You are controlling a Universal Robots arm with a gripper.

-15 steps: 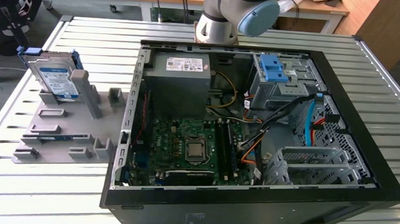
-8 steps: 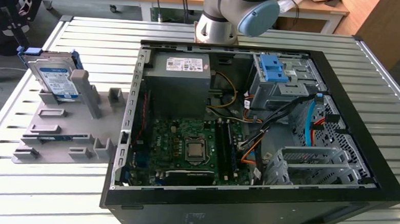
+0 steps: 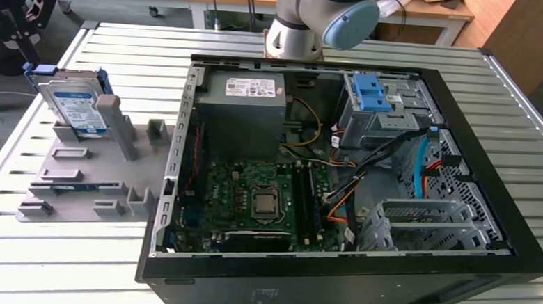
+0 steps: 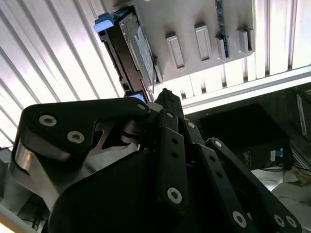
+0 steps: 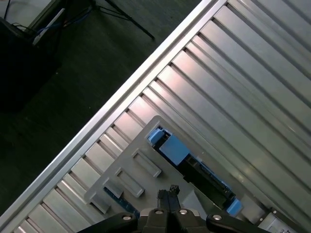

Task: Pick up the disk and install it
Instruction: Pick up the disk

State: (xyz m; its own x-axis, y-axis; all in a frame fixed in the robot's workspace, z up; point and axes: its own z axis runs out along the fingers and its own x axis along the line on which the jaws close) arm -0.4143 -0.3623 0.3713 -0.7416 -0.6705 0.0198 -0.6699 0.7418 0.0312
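- Jaws looked closed tip to tip in both wrist views, nothing held. The gripper [image 4: 164, 95] pointed down toward the disk [image 4: 130, 53] and was clear of it.
- Far left in the exterior view: the disk stood on edge in a grey fixture plate [image 3: 103, 174], label toward the camera, blue bracket around it (not picked up yet).
- Fixture plate lay on the slatted aluminium table [image 3: 24, 264], just beside the open PC case [image 3: 340, 274].
- Left part of the case: grey power supply [image 3: 246, 98] at the far end, green motherboard [image 3: 250, 193] nearer the camera.
- Arm [image 3: 316, 18] rose behind the case, at the table's far side.
- Right of the power supply: grey drive cage [image 3: 380, 123] with a blue latch piece [image 3: 372, 94] on top. Cables [image 3: 382, 165] ran out below it (black, orange and blue ones).
- Far right: perforated metal bay [image 3: 426, 219] near the case wall.
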